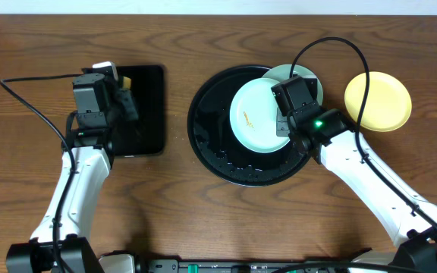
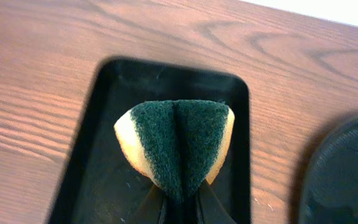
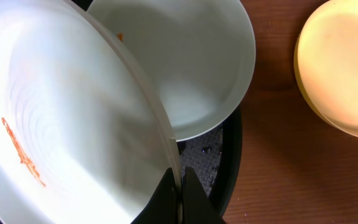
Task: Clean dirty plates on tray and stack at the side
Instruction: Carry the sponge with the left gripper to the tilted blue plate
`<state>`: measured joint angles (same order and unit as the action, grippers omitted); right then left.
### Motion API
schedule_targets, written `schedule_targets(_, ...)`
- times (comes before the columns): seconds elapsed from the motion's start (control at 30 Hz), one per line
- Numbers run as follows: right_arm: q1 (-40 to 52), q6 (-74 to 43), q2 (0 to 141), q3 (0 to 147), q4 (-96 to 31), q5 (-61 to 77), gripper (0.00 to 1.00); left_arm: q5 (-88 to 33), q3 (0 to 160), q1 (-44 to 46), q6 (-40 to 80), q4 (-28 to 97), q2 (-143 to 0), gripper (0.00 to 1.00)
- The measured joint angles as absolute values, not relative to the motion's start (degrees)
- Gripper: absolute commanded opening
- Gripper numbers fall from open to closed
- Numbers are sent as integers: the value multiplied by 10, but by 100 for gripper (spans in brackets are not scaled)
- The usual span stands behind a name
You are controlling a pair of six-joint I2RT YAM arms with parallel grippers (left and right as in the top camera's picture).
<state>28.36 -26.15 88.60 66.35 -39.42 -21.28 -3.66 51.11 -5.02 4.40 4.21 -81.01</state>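
Note:
My right gripper [image 3: 179, 177] is shut on the rim of a mint-blue plate [image 3: 73, 124], holding it tilted over the round black tray [image 1: 203, 144]. An orange smear [image 3: 20, 152] runs across that plate [image 1: 255, 117]. A second mint-blue plate [image 3: 185, 62] lies under it at the tray's far right rim, with a small orange spot at its edge. A pale yellow plate [image 1: 378, 101] rests on the table to the right of the tray. My left gripper [image 2: 180, 190] is shut on a green-and-yellow sponge [image 2: 176, 143], which is folded between the fingers well above the rectangular tray [image 2: 104, 124].
The rectangular black tray [image 1: 146, 114] sits left of the round one, with bare wood between them. The round tray's floor [image 3: 207, 152] is speckled with droplets. Cables loop over both arms. The table's far edge [image 2: 328, 15] meets a white wall.

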Motion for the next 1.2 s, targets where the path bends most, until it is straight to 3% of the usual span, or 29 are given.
schedule_targets(0.1,284,-262,886,663,-394,-213,1,6,511,-52,40,17,-835,7)
schedule_targets(0.73,284,-262,886,663,-394,-213,1,-13,509,-52,107,-13,-871,7)
schedule_targets(1.2,284,-272,886,663,-396,-213,1,-102,509,-53,90,-46,-821,7)
